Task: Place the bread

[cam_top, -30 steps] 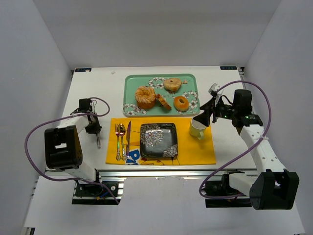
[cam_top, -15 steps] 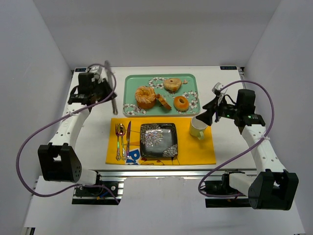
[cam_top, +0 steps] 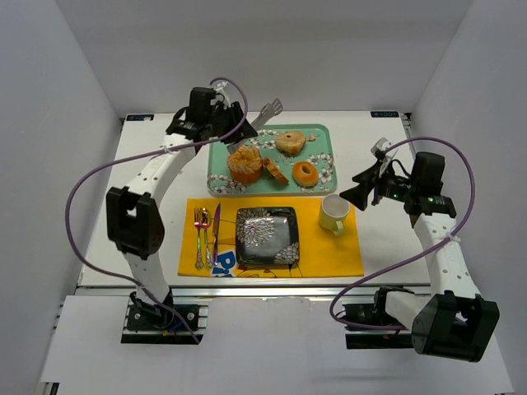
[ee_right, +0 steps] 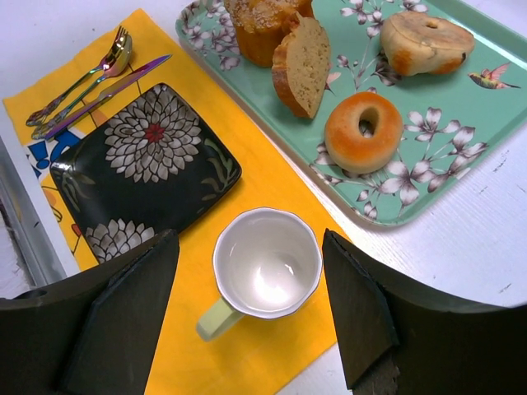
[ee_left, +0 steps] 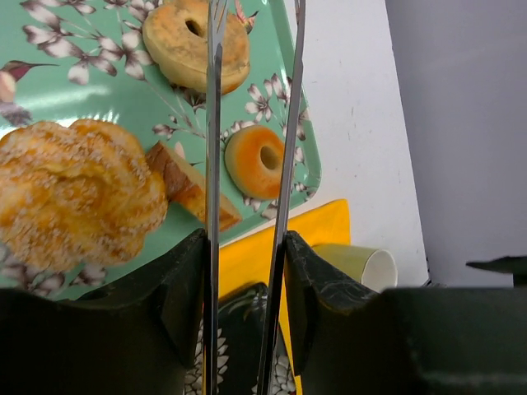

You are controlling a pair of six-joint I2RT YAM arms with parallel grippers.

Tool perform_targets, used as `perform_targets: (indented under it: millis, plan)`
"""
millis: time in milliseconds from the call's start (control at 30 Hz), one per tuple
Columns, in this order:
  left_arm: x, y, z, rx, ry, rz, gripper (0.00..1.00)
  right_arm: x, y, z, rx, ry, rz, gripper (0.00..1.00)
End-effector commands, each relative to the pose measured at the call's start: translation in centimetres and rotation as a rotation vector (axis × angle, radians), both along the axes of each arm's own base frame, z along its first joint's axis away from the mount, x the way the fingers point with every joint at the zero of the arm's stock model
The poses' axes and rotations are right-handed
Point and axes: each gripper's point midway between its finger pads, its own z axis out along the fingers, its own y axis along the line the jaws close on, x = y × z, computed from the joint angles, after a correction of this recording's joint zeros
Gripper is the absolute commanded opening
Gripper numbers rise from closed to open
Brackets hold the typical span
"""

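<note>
You're on the grab step: left gripper [ee_left: 244, 240], clamped on part-open tongs [ee_left: 216, 123], hovers over the tray [cam_top: 221, 140] where the bread [cam_top: 290, 142] sits at the far side, so lower the tips around it and squeeze.

A white table [cam_top: 346, 132] bears a green tray [cam_top: 317, 140] and yellow placemat [cam_top: 329, 251].

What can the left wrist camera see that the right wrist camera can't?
Only the left wrist view shows the metal tongs, clamped in the left gripper and pointing out over the green tray. Only the right wrist view shows the fork, the knife, the whole flowered plate and the open right gripper. Both show the tray with the bagel-like bread, the orange donut, the ridged ring pastry and the bread slice, plus the cup on the yellow placemat.
</note>
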Motion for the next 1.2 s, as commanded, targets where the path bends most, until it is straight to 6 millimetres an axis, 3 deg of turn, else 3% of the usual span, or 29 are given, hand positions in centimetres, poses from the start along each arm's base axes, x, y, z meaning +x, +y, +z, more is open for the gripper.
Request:
perform_targets:
  millis: [0,33,100,167,200,267,333,533,700,733,800,1167]
  plan:
    - [1.0,-1.2,2.0,-0.017,-0.002,0.011,0.5,-0.5,0.1,1.5,0.012,-0.032,0.019,0.76]
    - [1.8,-1.3,2.8,-0.007,-0.021,0.031,0.5,-0.5,0.1,1.5,0.012,-0.031,0.018,0.76]
    - [2.5,-1.4,0.2,0.037,0.058,0.047,0.5,-0.5,0.0,1.5,0.013,-0.029,0.016,0.76]
    - [2.9,-1.6,0.5,0.05,0.078,0.05,0.5,-0.5,-0.1,1.4,0.013,-0.026,0.015,0.76]
    - [3.3,-1.9,-1.0,0.061,0.114,0.049,0.5,-0.5,-0.1,1.3,0.014,-0.024,0.014,0.76]
    - [3.4,-2.5,-0.9,0.048,0.139,0.034,0.5,-0.5,-0.1,1.3,0.015,-0.023,0.015,0.76]
    - [3.5,-3.1,-2.2,0.045,0.183,0.032,0.5,-0.5,-0.1,1.2,0.018,-0.021,0.016,0.76]
    - [1.6,-4.1,-3.5,0.004,0.296,0.013,0.5,-0.4,-0.2,0.9,0.017,-0.013,0.01,0.76]
    - [-0.5,-5.3,-2.2,-0.115,0.365,-0.007,0.5,-0.4,-0.2,0.8,0.027,-0.004,0.01,0.76]
    - [-1.2,-5.5,-3.1,-0.145,0.427,0.017,0.5,-0.4,-0.1,0.8,0.03,-0.002,0.012,0.76]
    - [-1.5,-5.5,-2.2,-0.187,0.433,0.037,0.49,-0.5,-0.1,0.8,0.031,-0.004,0.013,0.76]
    - [-2.9,-5.8,-2.5,-0.294,0.619,0.145,0.49,-0.9,0.0,0.8,0.04,0.0,0.019,0.76]
